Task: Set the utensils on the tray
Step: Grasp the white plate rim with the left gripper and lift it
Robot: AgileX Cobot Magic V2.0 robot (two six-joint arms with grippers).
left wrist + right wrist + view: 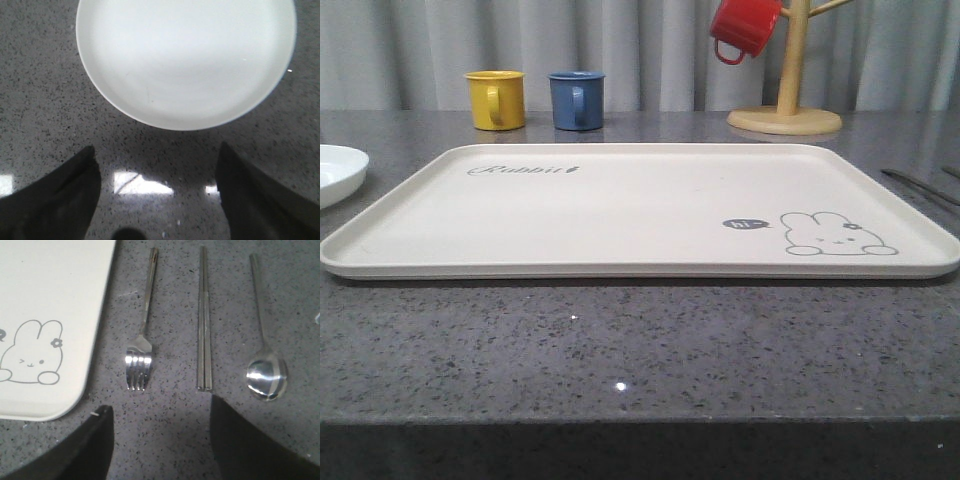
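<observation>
The cream tray (620, 215) with a grey rabbit drawing lies across the middle of the grey stone table, with nothing on it. In the right wrist view its corner (45, 300) shows beside three utensils lying side by side on the table: a fork (141, 340), a pair of chopsticks (204, 325) and a spoon (266, 367). My right gripper (160, 412) hovers open just short of the fork tines and chopstick tips, holding nothing. Thin dark utensil ends (920, 185) show at the table's right edge. My left gripper (156, 155) is open over bare table beside the white plate.
A round white plate (186, 57) sits left of the tray, its edge (338, 172) showing in the front view. Behind the tray stand a yellow mug (496, 99) and a blue mug (576, 99). A wooden mug tree (788, 90) at the back right holds a red mug (744, 28).
</observation>
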